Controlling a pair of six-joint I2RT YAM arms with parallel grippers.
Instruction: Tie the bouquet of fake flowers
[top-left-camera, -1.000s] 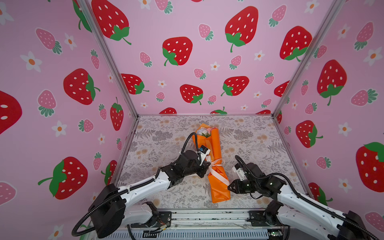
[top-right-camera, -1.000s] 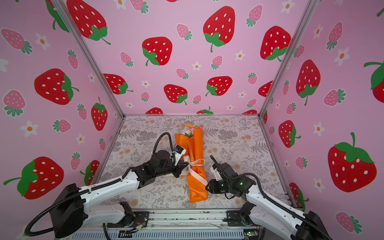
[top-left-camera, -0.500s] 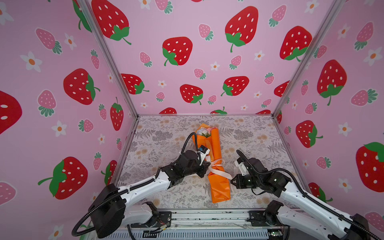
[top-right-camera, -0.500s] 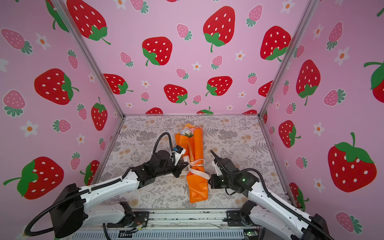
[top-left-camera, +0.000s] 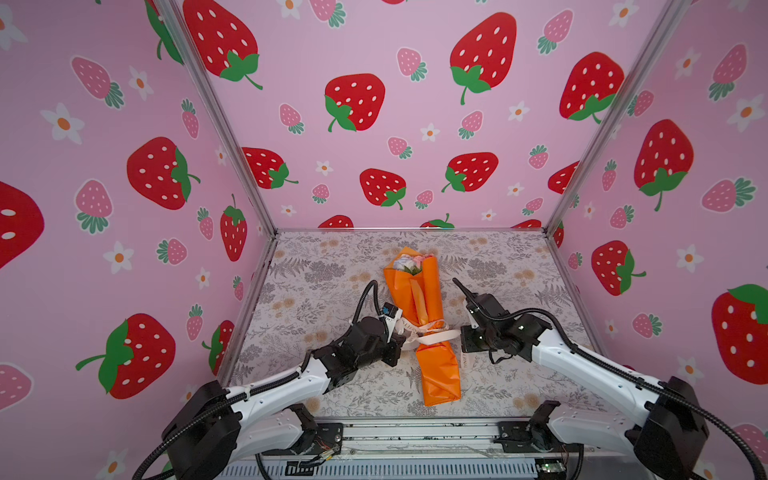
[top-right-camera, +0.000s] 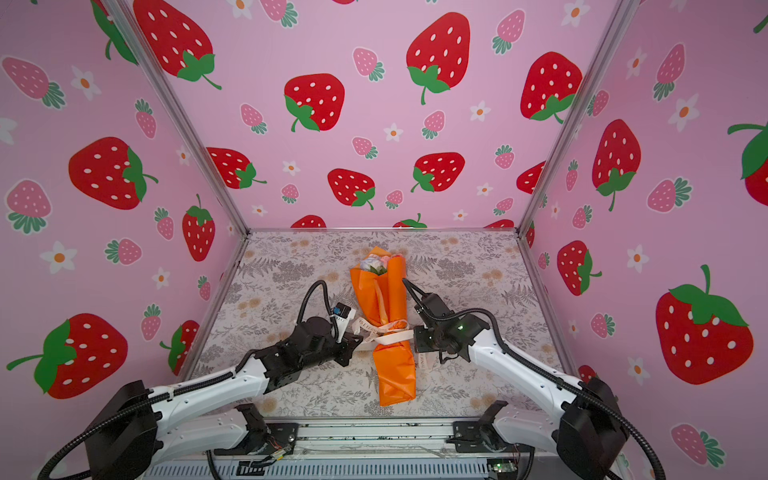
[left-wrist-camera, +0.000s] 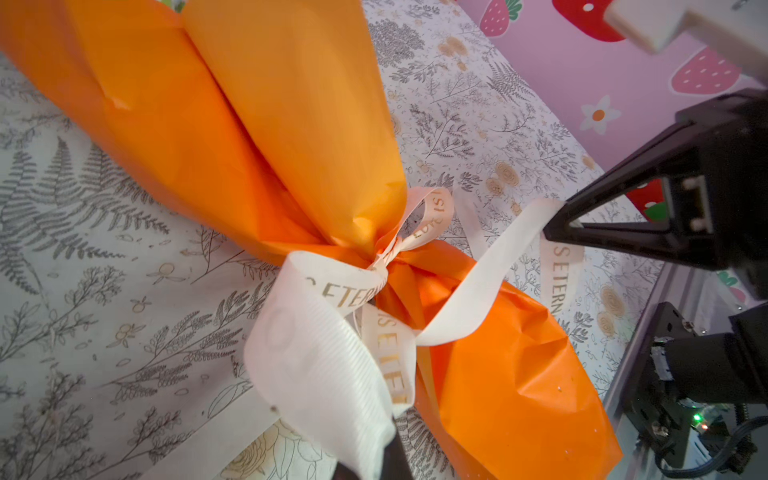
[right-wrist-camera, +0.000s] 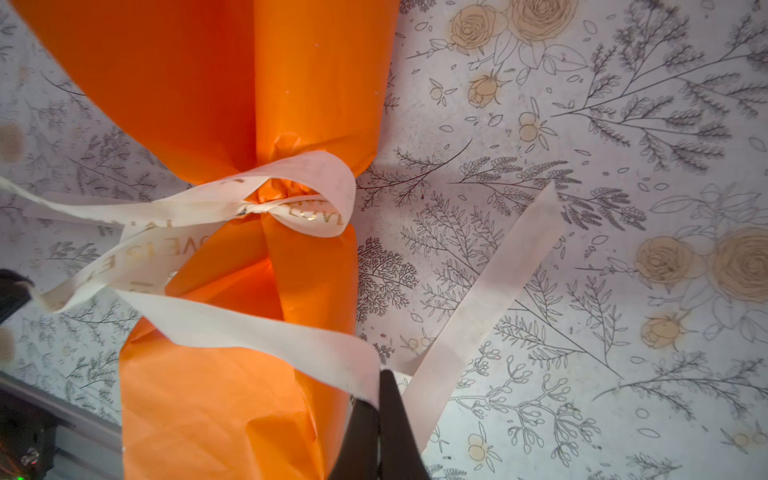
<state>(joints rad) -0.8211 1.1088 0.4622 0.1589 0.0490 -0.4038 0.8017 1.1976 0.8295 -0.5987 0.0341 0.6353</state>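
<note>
Two ends pinched: we see the left hand (left-wrist-camera: 368, 468) and right hand (right-wrist-camera: 379, 399) each clamped on the cream ribbon (left-wrist-camera: 316, 353) knotted round the bouquet (top-left-camera: 419, 291).

Pink strawberry-print walls (top-left-camera: 374, 41); grey floral table cover (top-left-camera: 324, 282).

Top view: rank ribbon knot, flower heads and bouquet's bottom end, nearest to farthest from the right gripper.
1. Ribbon knot, just left of the right gripper.
2. Bouquet's bottom end, toward the front.
3. Flower heads, at the back.
</note>
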